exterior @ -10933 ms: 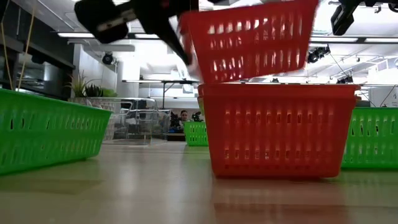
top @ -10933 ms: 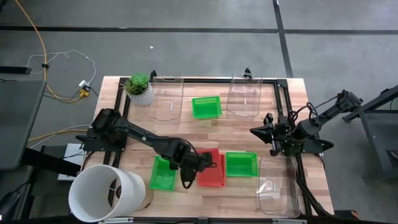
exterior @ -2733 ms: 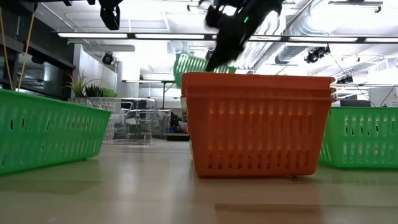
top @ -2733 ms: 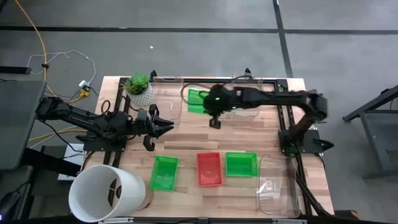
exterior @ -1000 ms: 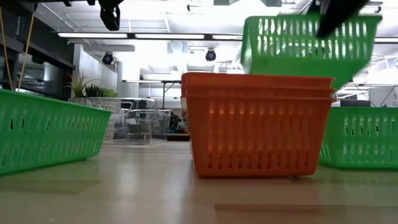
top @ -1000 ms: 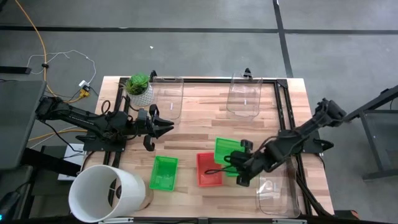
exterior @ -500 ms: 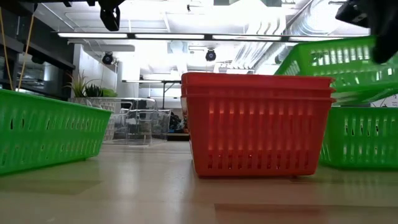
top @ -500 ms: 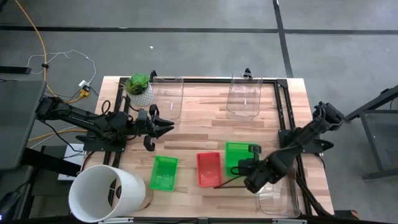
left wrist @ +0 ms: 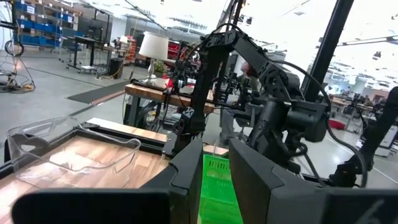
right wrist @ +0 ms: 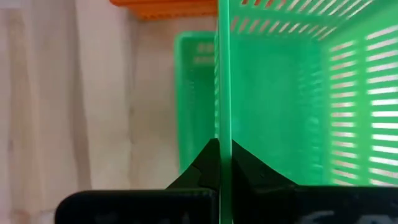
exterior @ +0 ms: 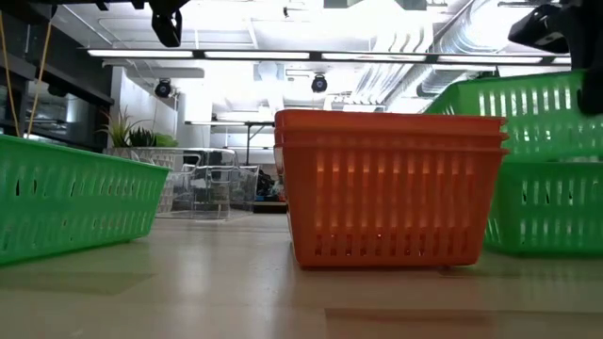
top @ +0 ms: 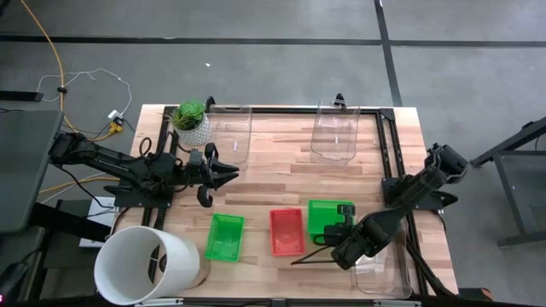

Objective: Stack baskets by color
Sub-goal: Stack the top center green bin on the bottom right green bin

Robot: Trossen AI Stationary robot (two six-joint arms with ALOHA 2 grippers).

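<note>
A green basket (top: 328,215) hangs right of the red basket stack (top: 287,230), with my right gripper (top: 342,233) shut on it. The low view shows this held basket (exterior: 532,108) just above another green basket (exterior: 546,207) standing on the table. That lower basket (right wrist: 194,93) also shows past the fingers in the right wrist view. A further green basket (top: 226,236) stands left of the red stack. My left gripper (top: 230,175) hovers open over the table's left part, touching nothing. My right gripper pinches the held basket's near wall at its rim (right wrist: 224,112). One finger (right wrist: 208,165) is outside the wall and the other is inside the basket. The fingers slant down from the near right. The basket hangs slightly tilted over the lower green basket; whether they touch, I cannot tell.
Two clear bins (top: 229,132) (top: 335,132) stand at the far edge and a third (top: 380,266) at the near right corner. A potted plant (top: 190,119) stands at the far left. A white bucket (top: 145,264) is at the near left corner.
My right gripper has carried the green basket from beyond the red stack toward the table's right and near edges and down. The basket now hangs lower and more level, over the green basket right of the stack.
</note>
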